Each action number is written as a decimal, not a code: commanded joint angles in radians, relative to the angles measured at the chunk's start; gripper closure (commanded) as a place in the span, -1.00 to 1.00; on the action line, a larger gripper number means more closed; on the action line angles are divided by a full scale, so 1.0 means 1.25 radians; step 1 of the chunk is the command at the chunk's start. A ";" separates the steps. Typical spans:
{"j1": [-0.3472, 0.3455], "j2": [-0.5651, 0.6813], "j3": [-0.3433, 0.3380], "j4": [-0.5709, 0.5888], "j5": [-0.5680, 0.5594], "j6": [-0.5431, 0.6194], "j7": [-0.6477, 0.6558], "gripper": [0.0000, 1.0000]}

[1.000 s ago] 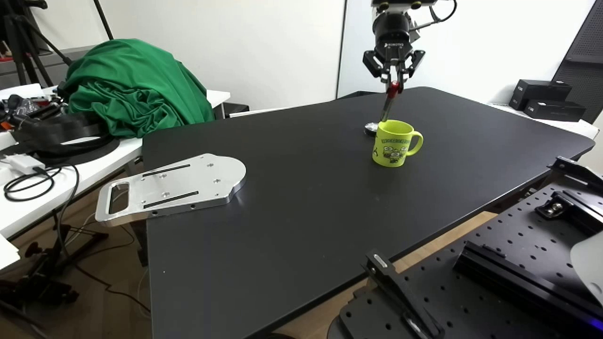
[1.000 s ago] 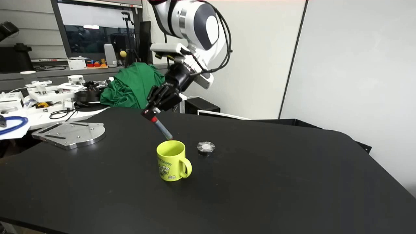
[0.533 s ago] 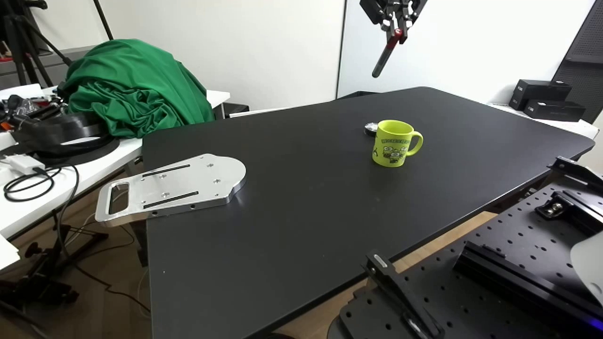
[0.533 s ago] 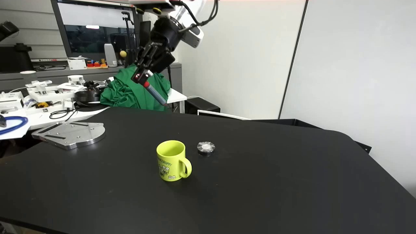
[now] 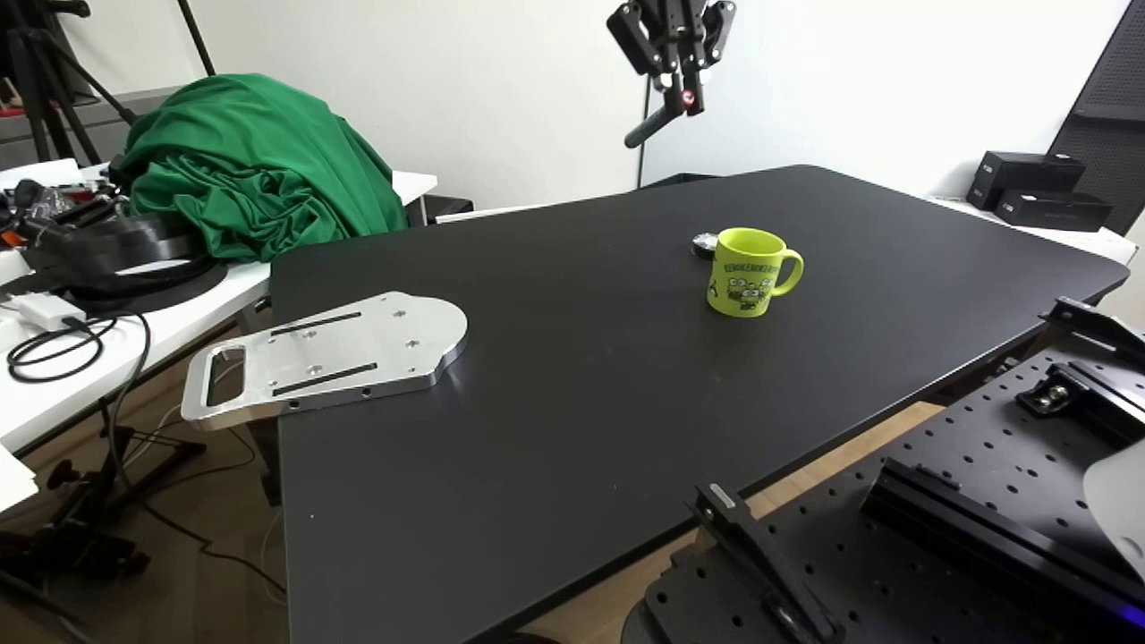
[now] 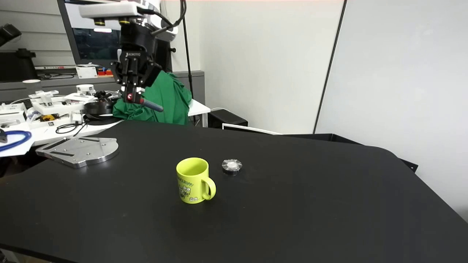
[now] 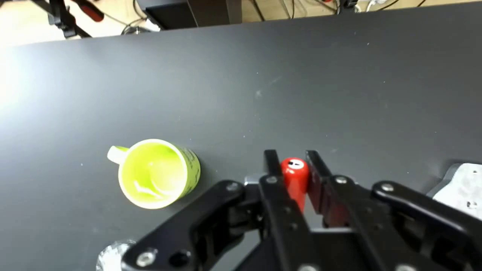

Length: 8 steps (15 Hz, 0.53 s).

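In an exterior view the gripper (image 6: 134, 98) pinches the marker (image 6: 152, 105) by its red end above the tabletop (image 6: 310, 204), long axis slanting down rightward; the mug (image 6: 192, 180) stands lower, farther right.

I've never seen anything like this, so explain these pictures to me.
The machine is a robot arm ending in a pincer. Two pictures look on from outside, from different places; the third is from its wrist, looking down past the pincer. The pincer is closed on a red and grey stick, held at a slant above the table. On the table stand a yellow-green mug and, near it, a small round thing with a shiny top. A silver metal plate lies there, jutting past the edge.
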 commanded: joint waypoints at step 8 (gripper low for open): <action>0.072 0.132 0.013 -0.169 -0.186 0.477 0.151 0.89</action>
